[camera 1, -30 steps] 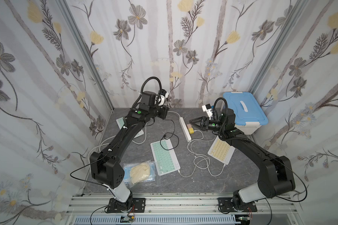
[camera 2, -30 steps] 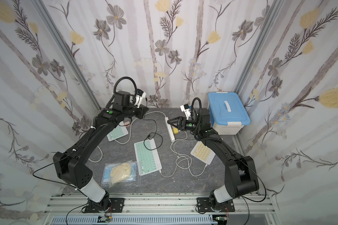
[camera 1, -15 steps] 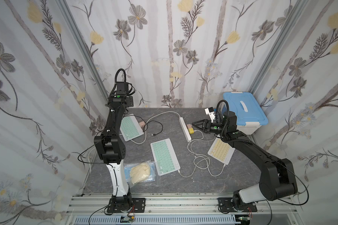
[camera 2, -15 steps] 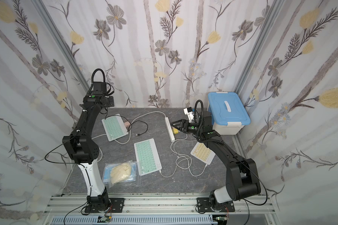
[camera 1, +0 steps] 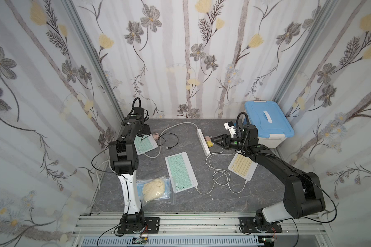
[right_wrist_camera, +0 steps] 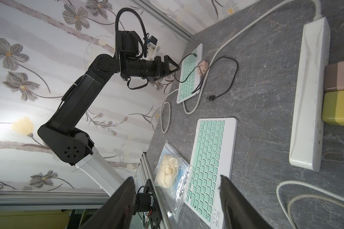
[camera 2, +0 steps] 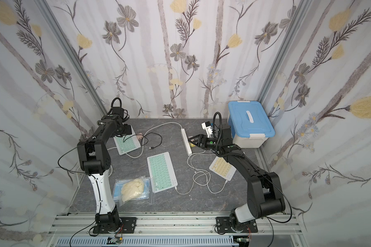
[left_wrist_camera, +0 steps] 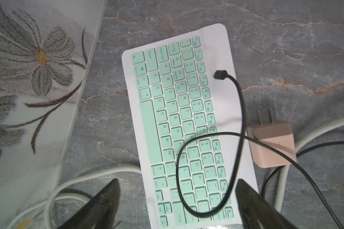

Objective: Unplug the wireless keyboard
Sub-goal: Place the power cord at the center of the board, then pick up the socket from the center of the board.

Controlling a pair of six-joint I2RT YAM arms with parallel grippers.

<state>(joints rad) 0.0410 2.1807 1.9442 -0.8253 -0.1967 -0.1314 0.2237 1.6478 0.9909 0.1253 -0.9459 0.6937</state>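
Floral wallpaper (camera 1: 186, 64) encloses a grey marbled surface (camera 1: 186, 132).

Top views: the left arm (camera 1: 128, 192) stands upright from its base, folds at the elbow and reaches back along the left wall. It carries the left gripper (camera 1: 146, 131) above the far mint keyboard (camera 1: 148, 147), which lies by that wall with a pink charger (camera 1: 155, 136) just beside it. The right arm (camera 1: 272, 162) stretches forward. The right gripper (camera 1: 213, 141) hovers high above the pink plug (camera 1: 207, 138) and yellow plug (camera 1: 210, 145) seated in the power strip (camera 1: 201, 136). A middle mint keyboard (camera 1: 180, 172) and a yellow keyboard (camera 1: 242, 166) each trail white cables (camera 1: 219, 177).

Left wrist view: jaws spread wide, gripping nothing, over the far mint keyboard. A black cable (left_wrist_camera: 243, 111) loops across the keys, its small connector resting on the white border; whether it is seated cannot be told.

Right wrist view: jaws parted and empty, aimed across the surface. The black cable's USB end lies loose beside the far mint keyboard.
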